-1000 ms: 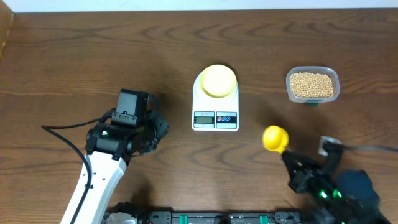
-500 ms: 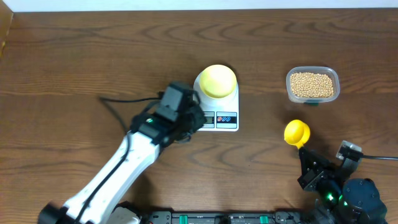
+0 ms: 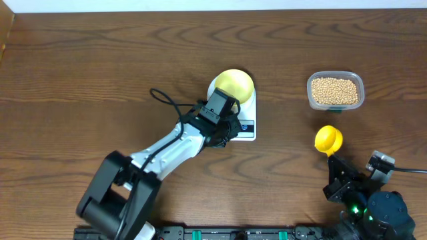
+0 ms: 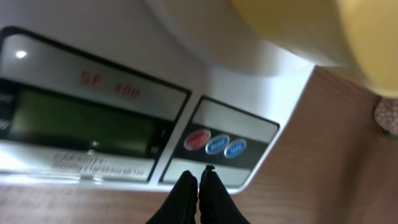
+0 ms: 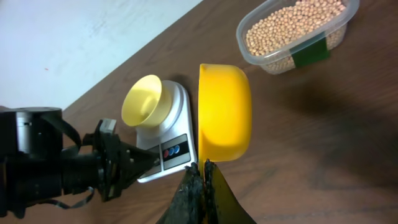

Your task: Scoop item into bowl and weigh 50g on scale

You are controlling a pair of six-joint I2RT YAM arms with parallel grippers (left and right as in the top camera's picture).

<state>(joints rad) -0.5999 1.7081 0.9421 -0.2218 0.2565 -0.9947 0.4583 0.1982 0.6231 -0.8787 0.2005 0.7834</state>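
Note:
The white scale (image 3: 249,112) holds the empty pale yellow bowl (image 3: 233,85). My left gripper (image 3: 230,129) is shut and empty, its tips right at the scale's front edge, just below the red and blue buttons (image 4: 216,143); the LCD (image 4: 81,119) looks blank. The beans (image 3: 334,90) fill a clear tub (image 3: 335,105) at the right. My right gripper (image 3: 335,161) is shut on the handle of a bright yellow scoop (image 3: 328,138), held empty and tilted on its side above the table, short of the tub. The scoop (image 5: 224,112), bowl (image 5: 142,98), and beans (image 5: 292,25) show in the right wrist view.
A black cable (image 3: 167,101) loops off the left arm above the wood table (image 3: 80,73). A pale wall strip runs along the table's far edge (image 3: 200,5).
My left arm swung right from the table's left side to the scale's button panel. My right gripper carried the scoop right and up, nearer the tub.

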